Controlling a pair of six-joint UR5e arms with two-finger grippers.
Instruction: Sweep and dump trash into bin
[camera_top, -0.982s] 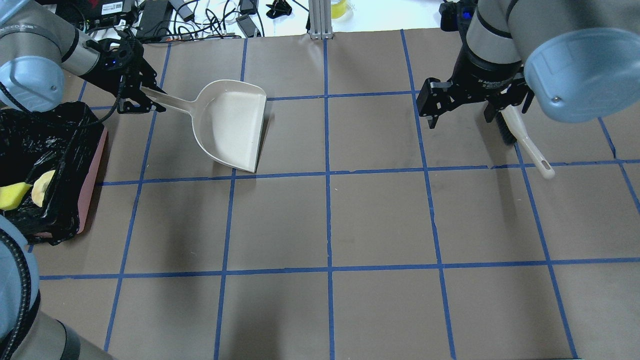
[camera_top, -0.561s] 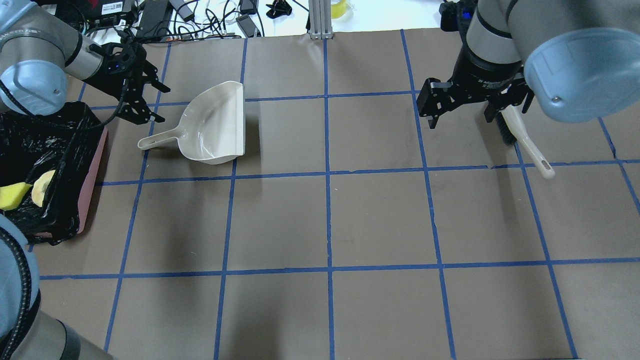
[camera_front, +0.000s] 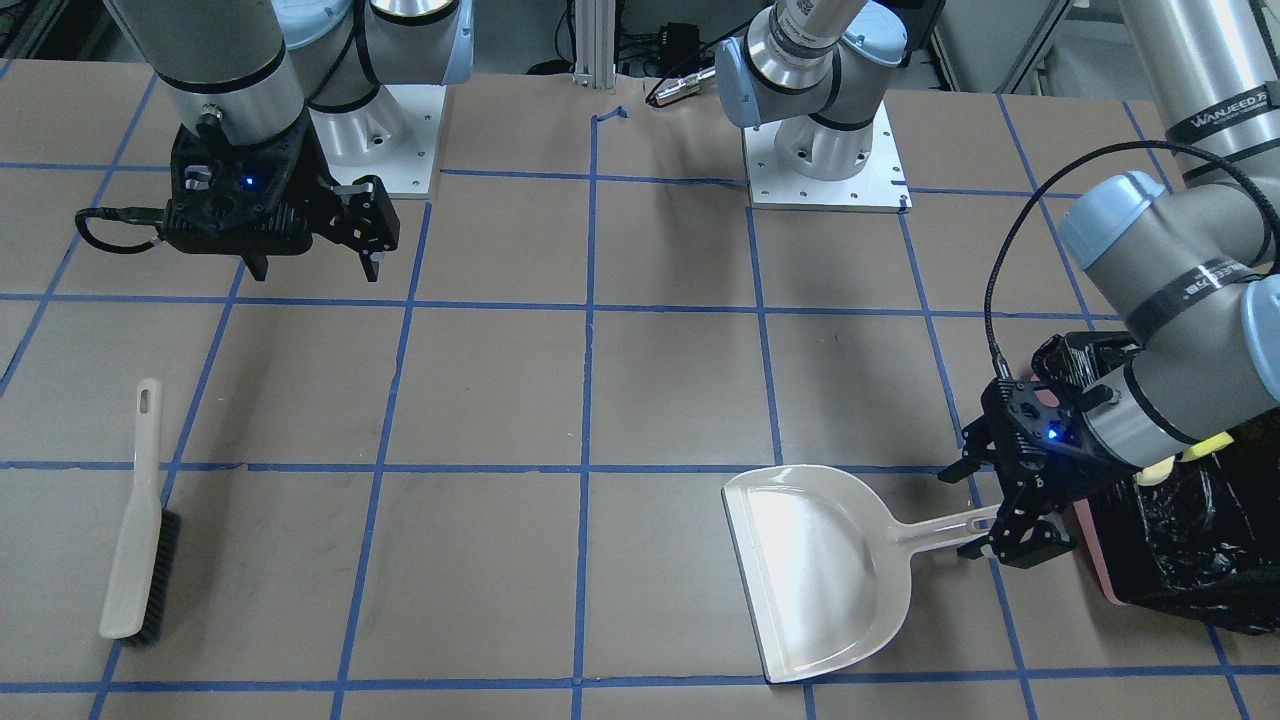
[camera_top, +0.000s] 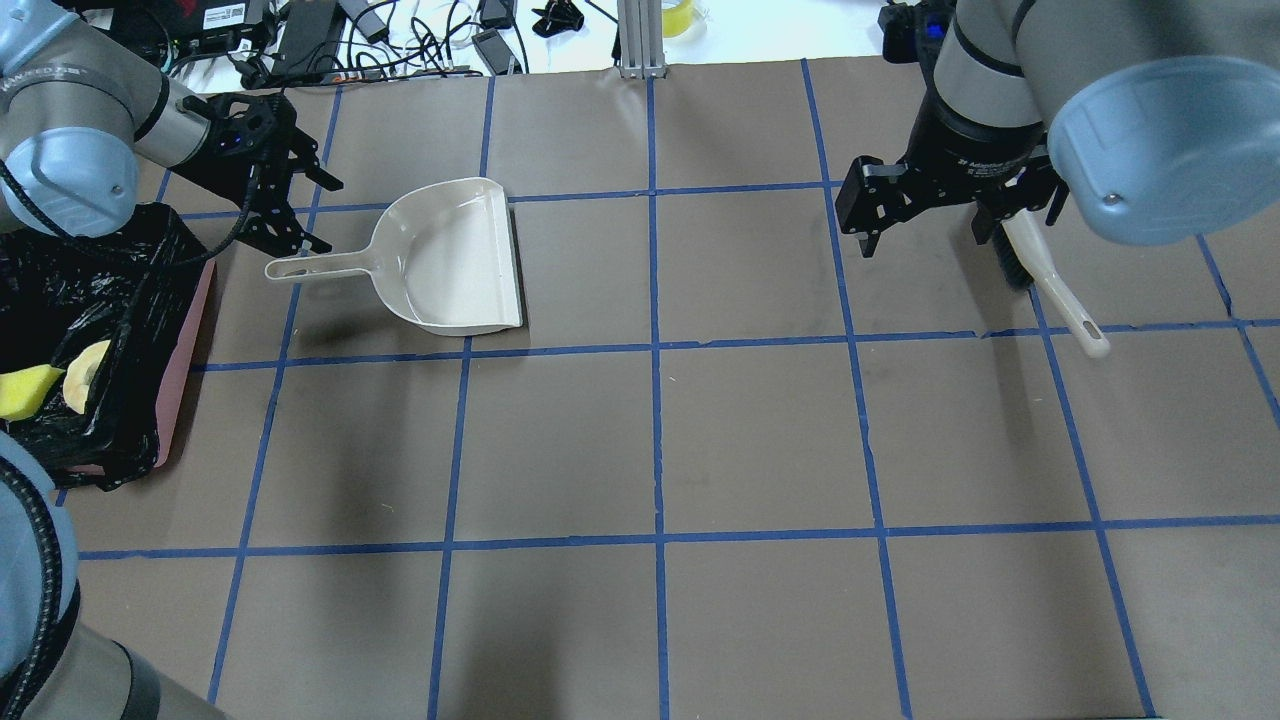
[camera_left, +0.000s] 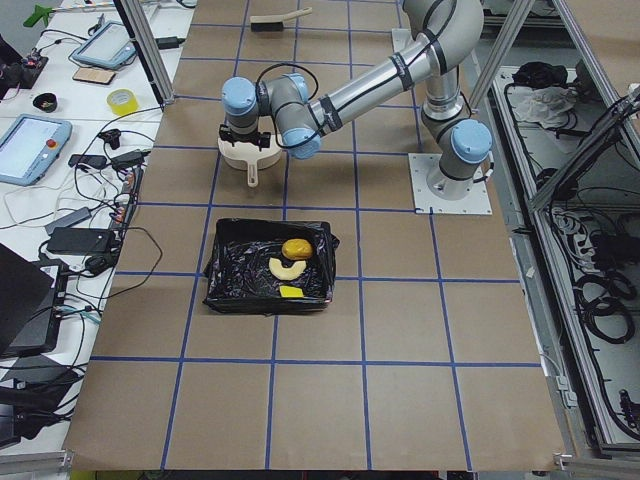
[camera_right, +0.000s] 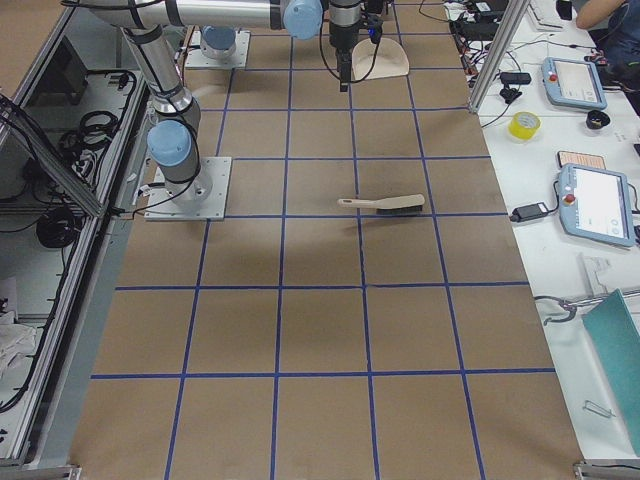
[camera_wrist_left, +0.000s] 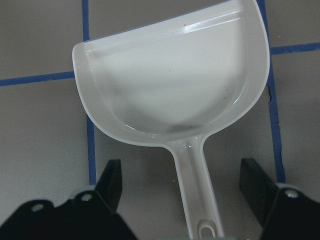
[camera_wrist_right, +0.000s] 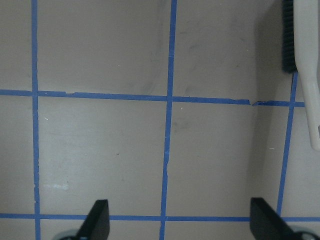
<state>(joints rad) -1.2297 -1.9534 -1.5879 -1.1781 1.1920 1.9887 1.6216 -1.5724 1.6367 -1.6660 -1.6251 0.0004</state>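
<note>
At the far left of the overhead view, the bin (camera_top: 188, 340), a pink box lined with a crinkled black bag, sits on the table. All three pieces of trash lie inside it: the yellow sponge (camera_top: 25, 390), the curved bread piece (camera_top: 85, 370), and, seen from the left side camera, the orange-yellow potato-like lump (camera_left: 296, 248).

Just right of the bin, the left gripper (camera_top: 330, 217) hovers with its fingers spread wide. The wrist camera shows the handle of the beige dustpan (camera_top: 455, 260) running between them, touching neither.

The dustpan lies flat and empty on the brown table (camera_top: 760, 440), mouth facing right.

Further right, the right gripper (camera_top: 922, 238) hangs above bare table, fingers also spread and holding nothing. The brush (camera_top: 1050, 285) lies on the table just beside it.

The dumping looks finished, so the step in hand seems to be leaving the dustpan behind. To do that well, the left gripper should rise straight up with its fingers kept wide, so neither pad catches the handle and drags the pan. It should also steer clear of the loose black bag nearby.
</note>
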